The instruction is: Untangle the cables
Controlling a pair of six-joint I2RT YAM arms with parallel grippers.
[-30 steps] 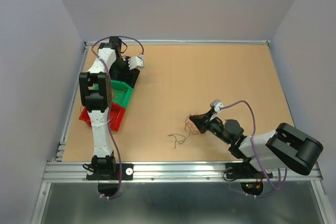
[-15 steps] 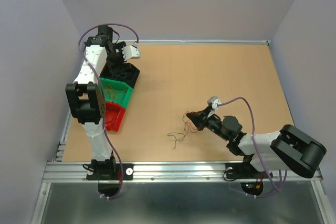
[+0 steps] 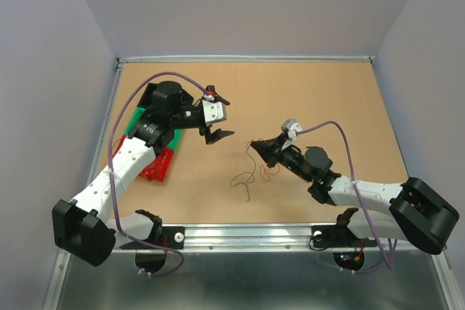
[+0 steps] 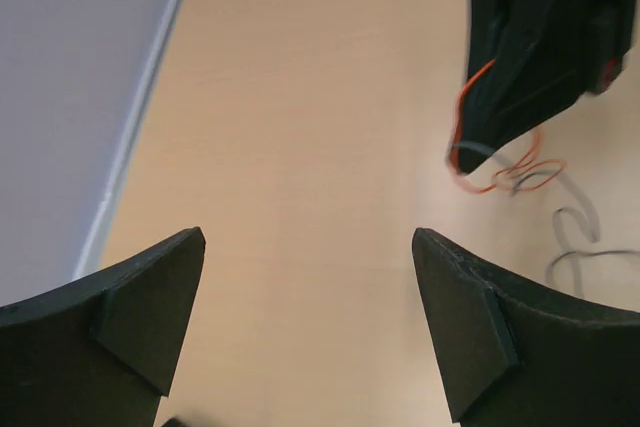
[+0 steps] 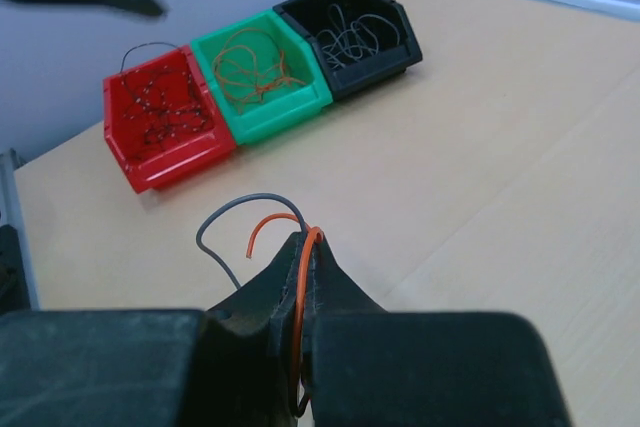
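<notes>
Many wires (image 5: 255, 72) sit sorted in the bins (image 5: 275, 119) at the left, a few loose strands (image 3: 247, 177) remain near centre, the right gripper (image 5: 308, 239) pinching an orange wire (image 5: 299, 297), the left gripper (image 4: 310, 247) wide and empty.

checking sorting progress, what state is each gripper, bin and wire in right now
left gripper: open, empty
right gripper: shut on orange wire
red bin: holds wires
green bin: holds orange-brown wires
black bin: holds pale wires
loose wires: hanging from right gripper
</notes>
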